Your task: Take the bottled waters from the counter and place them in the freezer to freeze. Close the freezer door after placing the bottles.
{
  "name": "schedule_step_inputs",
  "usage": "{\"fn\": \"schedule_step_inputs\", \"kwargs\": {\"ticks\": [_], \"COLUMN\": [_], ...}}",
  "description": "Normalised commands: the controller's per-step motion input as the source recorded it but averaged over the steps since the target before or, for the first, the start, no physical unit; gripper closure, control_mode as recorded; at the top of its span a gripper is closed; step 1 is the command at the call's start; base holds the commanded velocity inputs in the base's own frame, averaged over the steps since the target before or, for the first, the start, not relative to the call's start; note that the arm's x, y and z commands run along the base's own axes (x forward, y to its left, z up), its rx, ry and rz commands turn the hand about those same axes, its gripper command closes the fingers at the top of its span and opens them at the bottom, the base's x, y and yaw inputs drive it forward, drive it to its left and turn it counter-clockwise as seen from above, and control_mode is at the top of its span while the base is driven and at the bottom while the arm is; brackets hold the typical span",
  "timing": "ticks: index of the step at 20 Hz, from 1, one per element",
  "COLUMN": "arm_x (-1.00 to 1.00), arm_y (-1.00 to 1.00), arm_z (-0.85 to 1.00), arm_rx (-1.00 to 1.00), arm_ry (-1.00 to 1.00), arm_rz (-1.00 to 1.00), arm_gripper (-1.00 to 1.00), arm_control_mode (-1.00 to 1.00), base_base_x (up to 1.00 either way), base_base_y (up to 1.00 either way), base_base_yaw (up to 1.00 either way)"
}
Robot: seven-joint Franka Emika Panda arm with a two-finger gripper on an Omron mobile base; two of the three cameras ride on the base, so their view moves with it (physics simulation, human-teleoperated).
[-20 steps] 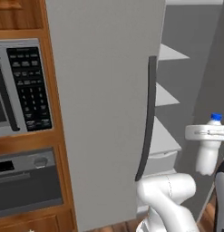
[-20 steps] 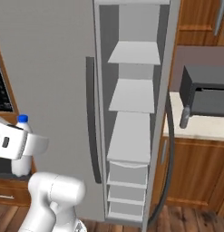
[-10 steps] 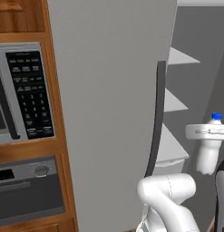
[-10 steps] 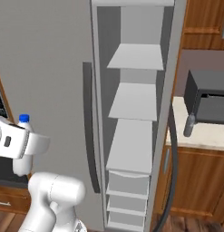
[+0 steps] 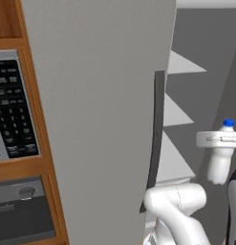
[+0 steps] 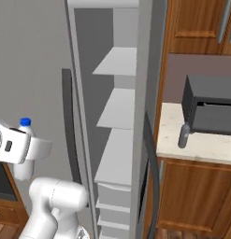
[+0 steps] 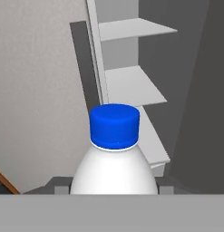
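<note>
Between the earlier pictures and now, both base views shift: the freezer (image 6: 114, 140) looms larger and sits more centrally, which reads as the base driving closer rather than any object moving, while the whitish bottle (image 5: 219, 155) keeps its place relative to the arm. Gripper (image 5: 219, 139) is clamped on that bottle just below its blue cap (image 7: 114, 125), the jaws pressed against its shoulders. Bottle stands upright, long axis vertical, cap pointing up, carried in the air in front of the open freezer and level with its middle shelves (image 7: 131, 86). Freezer door (image 6: 154, 154) stands swung open at the right of the compartment, seen almost edge-on, with its dark handle (image 6: 152, 163) on the outer face, toward the counter. Second, darker bottle (image 6: 184, 135) stands upright on the counter (image 6: 201, 144), just in front of a dark box-shaped appliance (image 6: 210, 105). Step in hand, as judged: transport of the first bottle toward the freezer. Next move likely calls for reaching forward into the compartment, lowering the bottle base-first onto a shelf with clearance under the shelf above, then releasing; the second bottle and the door closing remain
</note>
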Motion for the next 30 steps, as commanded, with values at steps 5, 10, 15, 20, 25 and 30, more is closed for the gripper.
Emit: {"fn": "schedule_step_inputs", "kwargs": {"ticks": [5, 10, 15, 20, 25, 30], "arm_x": [0.0, 0.0, 0.0, 0.0, 0.0, 0.0], "arm_y": [0.0, 0.0, 0.0, 0.0, 0.0, 0.0], "arm_z": [0.0, 0.0, 0.0, 0.0, 0.0, 0.0], "arm_rx": [0.0, 0.0, 0.0, 0.0, 0.0, 0.0], "arm_ry": [0.0, 0.0, 0.0, 0.0, 0.0, 0.0], "arm_rz": [0.0, 0.0, 0.0, 0.0, 0.0, 0.0], "arm_gripper": [1.0, 1.0, 1.0, 1.0, 1.0, 1.0], "arm_control_mode": [1.0, 1.0, 1.0, 1.0, 1.0, 1.0], "base_base_x": [0.18, 0.09, 0.14, 0.29, 0.4, 0.39], "base_base_y": [-0.2, -0.19, -0.29, -0.3, -0.21, -0.04], "base_base_yaw": [0.0, -0.05, -0.18, -0.14, -0.11, -0.03]}}
